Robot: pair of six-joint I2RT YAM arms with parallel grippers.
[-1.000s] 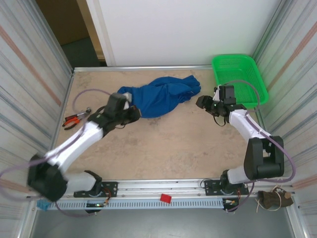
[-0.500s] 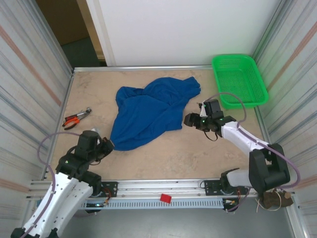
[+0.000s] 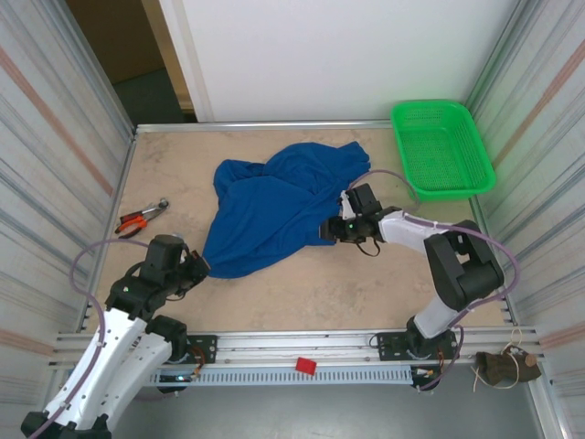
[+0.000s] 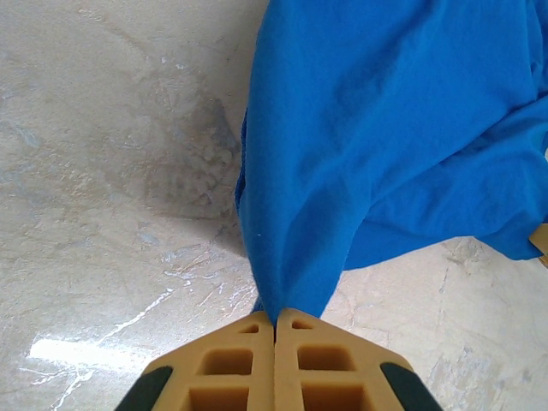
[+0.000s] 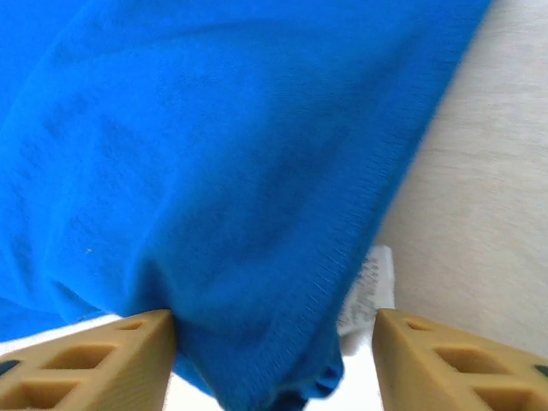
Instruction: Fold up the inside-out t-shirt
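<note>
From above, the blue t-shirt [image 3: 274,206] lies spread on the surface [image 3: 302,283] between both tools, with pliers [image 3: 137,219] to the left and a green basket [image 3: 399,128] far right. Left wrist: the left tool [image 4: 274,318] is clamped tight on a fold. Right wrist: the right tool [image 5: 274,330] gapes, with cloth between its jaws.

Free room: beige stone-patterned table [image 3: 320,293], bare across the near centre between the left arm [image 3: 119,320] and right arm [image 3: 416,233], and bare in the far-left corner.
Obstacles: royal-blue crumpled cloth t-shirt [image 3: 274,215] spread over the centre-left; green plastic mesh basket [image 3: 443,146] in the far-right corner; red-handled pliers [image 3: 139,219] near the left edge; ribbed side walls [image 3: 55,183] along both sides.
</note>
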